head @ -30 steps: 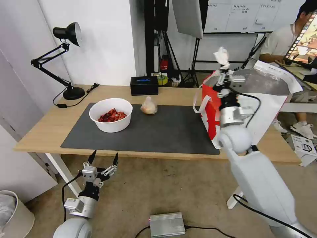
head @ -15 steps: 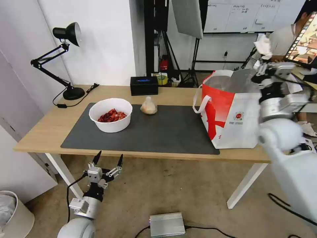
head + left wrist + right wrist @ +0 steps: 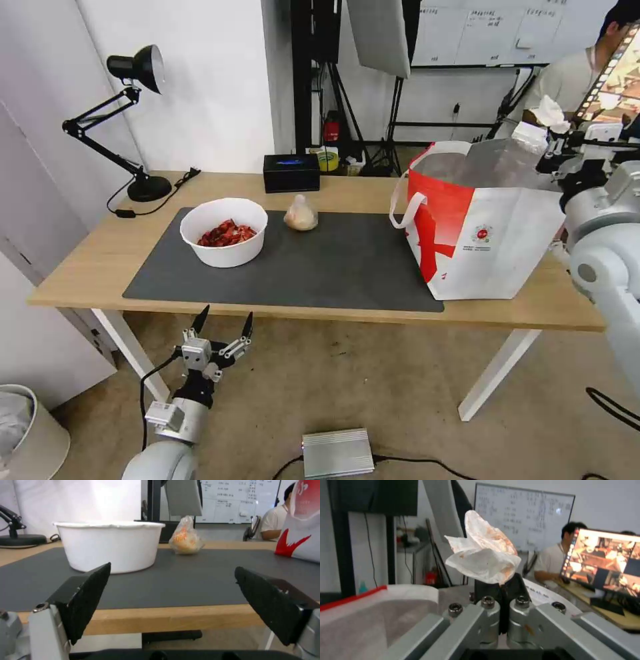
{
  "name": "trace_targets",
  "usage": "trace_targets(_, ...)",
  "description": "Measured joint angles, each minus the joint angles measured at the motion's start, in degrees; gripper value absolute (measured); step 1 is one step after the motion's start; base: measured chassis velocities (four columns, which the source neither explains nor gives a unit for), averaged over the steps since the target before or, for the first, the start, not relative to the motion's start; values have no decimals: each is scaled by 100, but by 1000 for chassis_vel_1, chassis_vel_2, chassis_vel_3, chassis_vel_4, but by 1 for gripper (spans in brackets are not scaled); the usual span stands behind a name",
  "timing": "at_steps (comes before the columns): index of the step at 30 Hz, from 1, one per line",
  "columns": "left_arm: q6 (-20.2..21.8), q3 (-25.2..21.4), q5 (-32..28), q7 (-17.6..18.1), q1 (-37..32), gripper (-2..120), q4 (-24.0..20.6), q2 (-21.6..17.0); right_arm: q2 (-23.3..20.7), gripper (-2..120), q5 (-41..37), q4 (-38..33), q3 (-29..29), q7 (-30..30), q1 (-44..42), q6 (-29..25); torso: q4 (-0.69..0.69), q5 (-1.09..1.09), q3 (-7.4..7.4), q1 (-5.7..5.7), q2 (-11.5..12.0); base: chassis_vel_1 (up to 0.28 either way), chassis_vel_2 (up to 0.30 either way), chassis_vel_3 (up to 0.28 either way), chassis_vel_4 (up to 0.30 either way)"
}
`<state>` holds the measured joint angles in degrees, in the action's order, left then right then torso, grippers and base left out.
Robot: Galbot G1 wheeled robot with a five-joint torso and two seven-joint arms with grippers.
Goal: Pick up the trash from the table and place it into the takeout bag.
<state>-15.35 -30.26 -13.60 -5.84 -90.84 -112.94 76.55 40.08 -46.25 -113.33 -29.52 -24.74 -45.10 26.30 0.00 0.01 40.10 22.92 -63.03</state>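
Your right hand [image 3: 559, 137] is clamped on the crumpled white tissue [image 3: 551, 113], which stands up out of the fingertips, held in the air at the far right rim of the takeout bag [image 3: 490, 233]. In the right wrist view the two black fingers [image 3: 486, 590] are pressed together on the base of the tissue [image 3: 483, 552], and the tissue carries faint reddish stains. The bag's foil-lined opening lies just beside and below the right hand.

The takeout bag stands upright on the right end of the table [image 3: 93, 260], partly on the dark grey mat [image 3: 333, 267], with its mouth open and its white loop handles hanging on the left side.

Your left hand [image 3: 222, 321] is parked in front of the table's front edge, on the left, with its fingers spread wide and nothing between them. The left wrist view confirms both black pads [image 3: 88, 597] apart, a little above the table edge.

On the mat, the white bowl of red shells [image 3: 224, 231] sits at the left. The small clear bag with the beige lump [image 3: 301, 214] rests just to the right of the bowl, apart from it. A black box [image 3: 291, 172] and a black desk lamp [image 3: 127, 120] stand at the table's far edge.
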Motion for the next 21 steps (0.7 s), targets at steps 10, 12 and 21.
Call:
trace_targets(10, -10, -23, 39, -8, -20, 100, -66, 82, -329, 0, -712, 104, 43, -169, 203, 788, 0, -1, 0, 0, 0, 0, 0, 0, 0)
trace_targets(12, -13, -30, 42, -9, -27, 100, -80, 96, -350, 0, -815, 123, 44, -218, 207, 863, 0, -1, 0, 0, 0, 0, 0, 0, 0)
trace_targets(21, -16, -98, 44, -13, -78, 100, -200, 112, -352, 17, -1306, 168, 66, -495, 199, 1083, 0, -1, 0, 0, 0, 0, 0, 0, 0)
